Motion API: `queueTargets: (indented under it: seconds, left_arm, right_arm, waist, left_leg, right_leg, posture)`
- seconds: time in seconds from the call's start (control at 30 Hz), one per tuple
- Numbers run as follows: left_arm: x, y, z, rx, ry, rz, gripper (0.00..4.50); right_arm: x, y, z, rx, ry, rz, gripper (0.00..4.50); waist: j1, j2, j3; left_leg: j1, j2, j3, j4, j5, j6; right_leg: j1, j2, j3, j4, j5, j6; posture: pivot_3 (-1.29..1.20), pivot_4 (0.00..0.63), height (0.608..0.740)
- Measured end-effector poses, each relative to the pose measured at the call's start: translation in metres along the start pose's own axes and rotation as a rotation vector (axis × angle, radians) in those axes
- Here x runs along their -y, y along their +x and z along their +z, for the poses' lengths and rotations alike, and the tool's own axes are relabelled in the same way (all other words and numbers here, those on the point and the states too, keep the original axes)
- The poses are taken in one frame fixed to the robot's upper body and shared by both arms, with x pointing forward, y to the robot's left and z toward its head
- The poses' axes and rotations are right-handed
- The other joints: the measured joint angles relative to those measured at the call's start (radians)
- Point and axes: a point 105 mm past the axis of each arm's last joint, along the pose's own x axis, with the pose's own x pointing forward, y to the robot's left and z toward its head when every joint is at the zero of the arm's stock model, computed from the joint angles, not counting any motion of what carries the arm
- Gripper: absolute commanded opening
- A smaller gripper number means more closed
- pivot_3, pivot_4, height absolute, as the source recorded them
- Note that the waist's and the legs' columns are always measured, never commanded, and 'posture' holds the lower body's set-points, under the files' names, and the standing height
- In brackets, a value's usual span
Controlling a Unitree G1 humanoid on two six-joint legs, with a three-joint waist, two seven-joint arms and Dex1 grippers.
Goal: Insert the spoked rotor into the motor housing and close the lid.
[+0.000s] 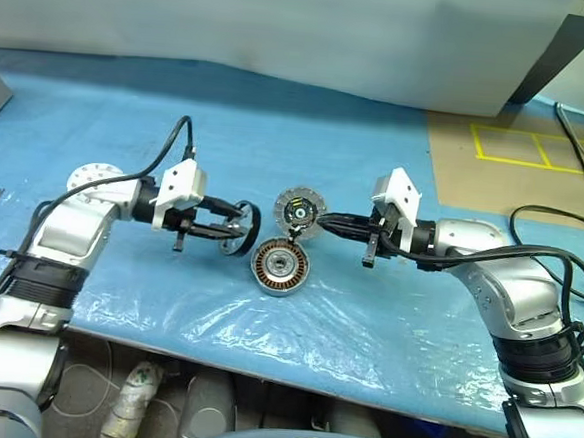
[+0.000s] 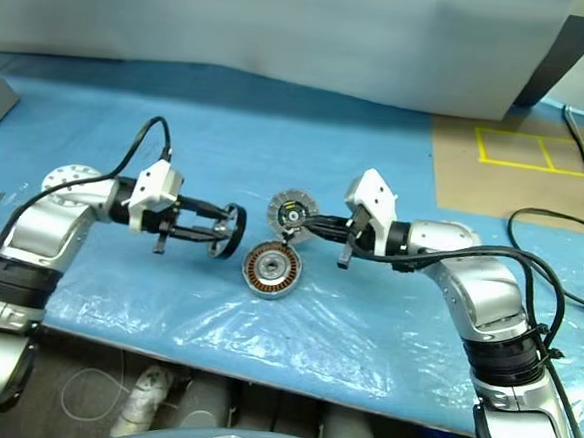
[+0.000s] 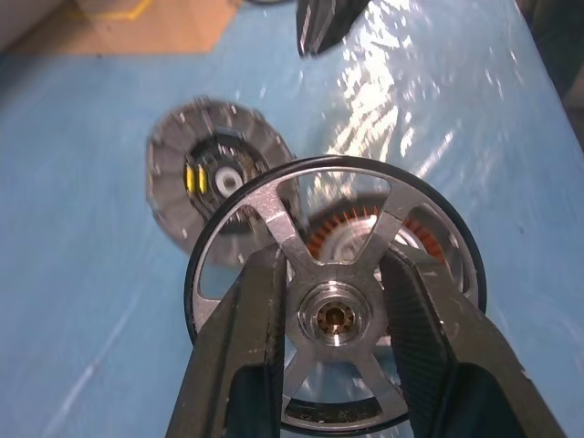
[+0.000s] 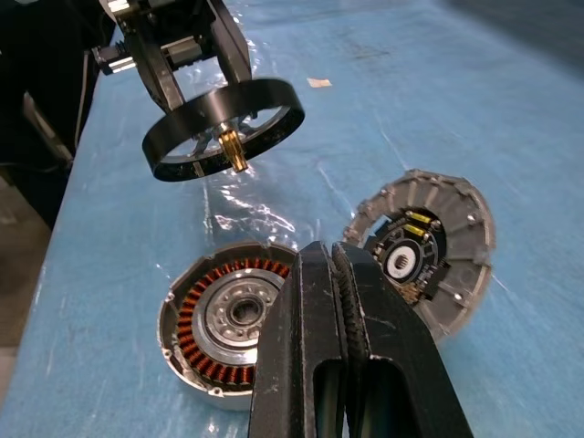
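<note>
clenched right gripper [image 4: 339, 274], left gripper [image 3: 333, 274] grasping spoked rotor [image 3: 336, 315] over blue table [image 1: 278, 128]

Bright, even light; glare on the plastic sheet [image 3: 401, 82]; soft blur at wrist-view edges.

arms: silver-grey, black joints | wrists: white camera blocks | cables: black | tool fingers: black

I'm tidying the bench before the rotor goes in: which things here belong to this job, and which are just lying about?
Job:
- spoked rotor, held in the left gripper
- motor housing
- finned grey lid, lying flat near the shut right gripper

Lying about:
- scissors
- black cable
- yellow tape outline
</note>
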Motion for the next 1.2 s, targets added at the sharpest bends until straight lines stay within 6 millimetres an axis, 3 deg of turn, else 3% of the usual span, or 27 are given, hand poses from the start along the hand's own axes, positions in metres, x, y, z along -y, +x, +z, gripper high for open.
queueTargets:
  seconds: [0.1, 0.33, 0.5, 0.7, 1.2]
  left_arm:
    - [-0.001, 0.014, 0.006, 0.056, -0.019, -0.02, 1.24]
    - [0.013, 0.03, -0.007, 0.031, -0.045, -0.122, 1.24]
    - [0.016, 0.031, -0.026, -0.075, -0.008, -0.172, 1.24]
    - [0.008, 0.03, -0.016, -0.113, 0.071, -0.198, 1.24]
    - [0.015, 0.036, -0.026, -0.134, 0.059, -0.256, 1.24]
  right_arm:
    - [0.001, -0.002, -0.004, -0.014, 0.005, -0.019, 0.0]
    - [-0.003, -0.006, -0.009, -0.037, 0.019, -0.044, 0.0]
    - [-0.004, -0.01, -0.011, -0.046, 0.021, -0.068, 0.0]
    - [-0.004, -0.012, -0.013, -0.051, 0.029, -0.088, 0.0]
    - [-0.004, -0.011, -0.018, -0.057, 0.041, -0.119, 0.0]
  waist:
    - [-0.004, 0.0, 0.0]
    - [-0.002, 0.0, 0.0]
    - [-0.001, 0.0, 0.0]
    - [0.0, 0.0, 0.0]
    - [-0.001, 0.0, 0.0]
  left_leg:
    - [0.0, 0.0, 0.0, -0.001, 0.0, 0.0]
    - [0.0, 0.0, 0.0, -0.002, 0.0, 0.0]
    - [0.0, 0.0, 0.0, -0.001, 0.0, 0.0]
    - [0.0, 0.0, -0.001, -0.001, 0.0, 0.0]
    - [0.0, 0.0, -0.001, -0.001, 0.0, 0.0]
  right_leg:
    - [0.0, 0.0, 0.0, 0.0, 0.0, 0.0]
    - [-0.001, 0.001, 0.0, -0.001, 0.0, 0.0]
    - [-0.001, 0.001, 0.0, -0.001, 0.0, 0.0]
    - [0.0, 0.0, 0.0, -0.001, 0.0, 0.0]
    - [0.0, 0.0, 0.0, -0.001, 0.0, 0.0]
  posture:
    - [0.0, 0.15, 0.74]
    - [0.0, 0.15, 0.74]
    - [0.0, 0.15, 0.74]
    - [0.0, 0.15, 0.74]
    - [0.0, 0.15, 0.74]
